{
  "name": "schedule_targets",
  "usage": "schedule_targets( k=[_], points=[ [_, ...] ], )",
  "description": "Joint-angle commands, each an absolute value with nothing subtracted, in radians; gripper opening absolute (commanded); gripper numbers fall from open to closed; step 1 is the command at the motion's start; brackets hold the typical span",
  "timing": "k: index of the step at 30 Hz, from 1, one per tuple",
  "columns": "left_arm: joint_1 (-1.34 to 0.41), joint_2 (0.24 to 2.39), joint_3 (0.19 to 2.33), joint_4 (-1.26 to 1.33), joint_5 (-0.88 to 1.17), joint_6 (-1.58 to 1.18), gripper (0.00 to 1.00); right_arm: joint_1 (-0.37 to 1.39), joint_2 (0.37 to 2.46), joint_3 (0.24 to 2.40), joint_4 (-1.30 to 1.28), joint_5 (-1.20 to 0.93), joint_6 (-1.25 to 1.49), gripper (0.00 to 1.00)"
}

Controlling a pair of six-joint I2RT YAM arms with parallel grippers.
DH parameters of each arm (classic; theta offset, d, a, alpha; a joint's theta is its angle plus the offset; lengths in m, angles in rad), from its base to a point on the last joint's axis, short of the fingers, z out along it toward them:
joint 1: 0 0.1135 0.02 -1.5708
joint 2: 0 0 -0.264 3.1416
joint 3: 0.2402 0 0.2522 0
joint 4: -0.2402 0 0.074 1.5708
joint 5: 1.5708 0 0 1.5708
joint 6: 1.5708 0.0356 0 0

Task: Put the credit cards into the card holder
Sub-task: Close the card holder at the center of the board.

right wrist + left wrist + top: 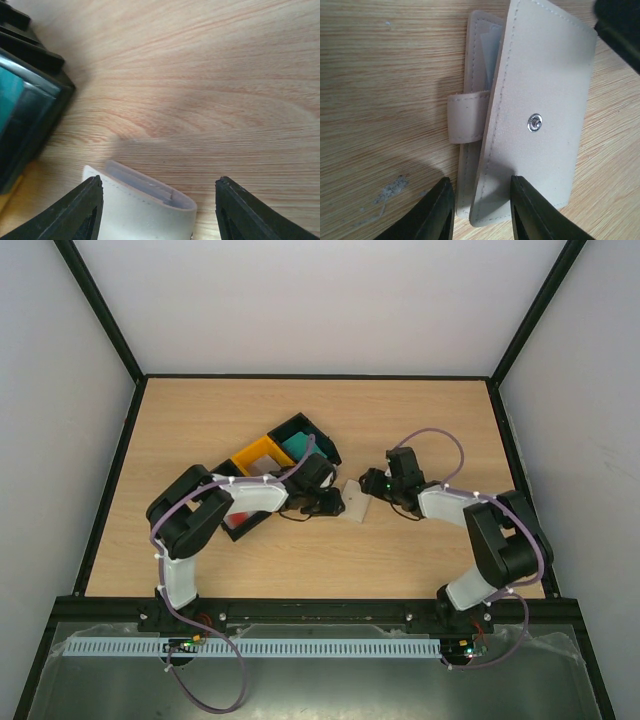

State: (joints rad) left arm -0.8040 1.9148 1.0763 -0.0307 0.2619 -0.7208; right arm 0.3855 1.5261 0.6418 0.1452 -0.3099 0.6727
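Note:
The beige card holder (357, 500) lies on the table between the two grippers, folded, its top flap a little raised. In the left wrist view its snap button (535, 122) and strap tab (467, 118) show. My left gripper (482, 202) is open, its fingers straddling the wallet's near corner. My right gripper (160, 210) is open wide over the wallet's other end (142, 212), where the blue-grey inside peeks out. Teal credit cards (298, 445) sit in a black tray (325, 448). Red cards (240, 519) show partly under the left arm. Pale cards show in the yellow tray.
A yellow tray (262, 456) stands beside the black one, behind the left arm. The black tray with the teal cards (10, 95) is close on the left in the right wrist view. The right gripper's dark body (620, 25) looms just beyond the wallet.

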Motion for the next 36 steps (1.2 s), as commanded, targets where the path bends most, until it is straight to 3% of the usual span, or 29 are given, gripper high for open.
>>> schedule_targets(
  k=[1, 7, 17, 26, 31, 36],
  points=[
    [-0.79, 1.938, 1.085, -0.11, 0.248, -0.683, 0.34, 0.385, 1.595, 0.692, 0.071, -0.326, 0.543, 0.57],
    [-0.784, 1.932, 1.096, -0.122, 0.254, -0.676, 0.38, 0.386, 1.613, 0.635, 0.127, -0.42, 0.577, 0.39],
    [-0.781, 1.868, 1.066, -0.126, 0.226, -0.673, 0.53, 0.407, 1.43, 0.446, 0.11, -0.406, 0.751, 0.38],
    [-0.782, 1.714, 0.929, -0.104, 0.139, -0.776, 0.64, 0.532, 1.353, 0.375, 0.096, -0.37, 0.852, 0.25],
    [-0.783, 1.63, 0.849, -0.063, 0.149, -0.82, 0.66, 0.574, 1.321, 0.377, 0.074, -0.314, 0.856, 0.26],
    [-0.788, 1.585, 0.815, -0.049, 0.166, -0.844, 0.66, 0.573, 1.232, 0.527, -0.104, -0.09, 0.776, 0.44]
  ],
)
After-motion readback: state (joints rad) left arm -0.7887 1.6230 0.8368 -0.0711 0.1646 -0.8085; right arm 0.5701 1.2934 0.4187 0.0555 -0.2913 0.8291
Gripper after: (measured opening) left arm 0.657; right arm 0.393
